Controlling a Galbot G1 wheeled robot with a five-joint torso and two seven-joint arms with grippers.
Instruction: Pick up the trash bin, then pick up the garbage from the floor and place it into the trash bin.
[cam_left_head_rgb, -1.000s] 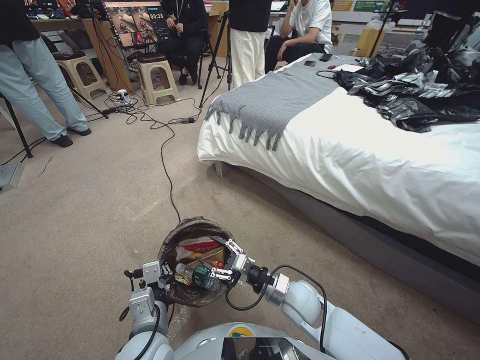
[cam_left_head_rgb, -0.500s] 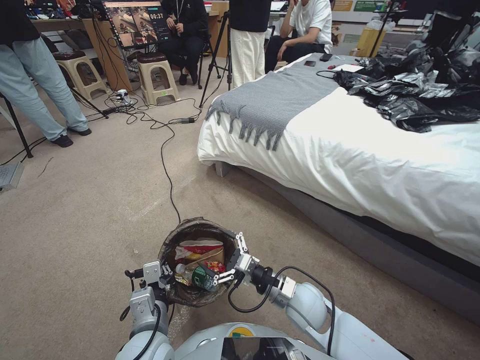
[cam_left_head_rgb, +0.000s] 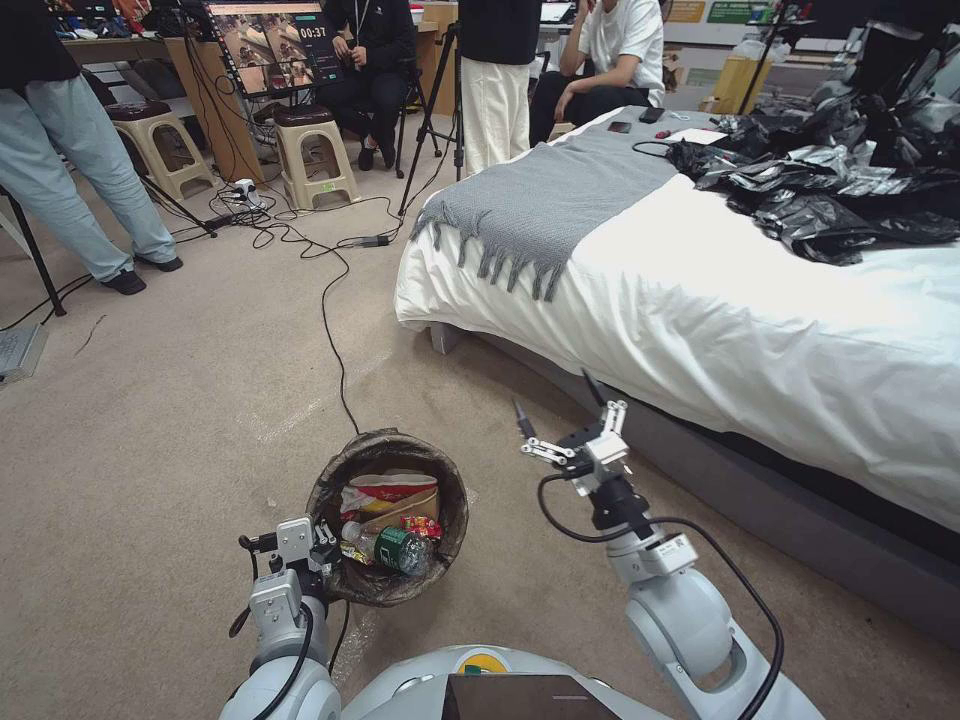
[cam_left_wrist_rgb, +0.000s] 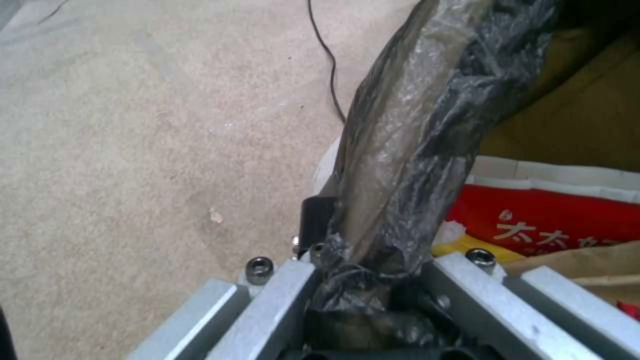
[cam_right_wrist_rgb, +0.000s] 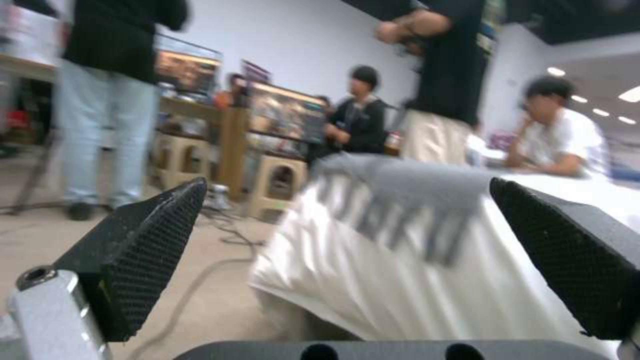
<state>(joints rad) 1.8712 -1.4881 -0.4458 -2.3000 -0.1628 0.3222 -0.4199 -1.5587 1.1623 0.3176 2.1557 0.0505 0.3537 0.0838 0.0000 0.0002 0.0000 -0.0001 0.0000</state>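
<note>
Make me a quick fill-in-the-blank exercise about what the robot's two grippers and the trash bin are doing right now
1. The left gripper is clamped on the bag-lined rim of the ____.
2. The right gripper is raised beside the bed with its fingers ____.
3. The green-labelled bottle lies ____ the trash bin.
4. On the bed, the grey blanket lies nearer the foot than the heap of ____ plastic bags.

Missing words: trash bin; open; inside; black

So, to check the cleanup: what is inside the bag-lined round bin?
Inside the bag-lined round bin lie a red-and-white snack wrapper, tan folded paper and a green-labelled clear bottle. Anything beneath them is covered.
</note>
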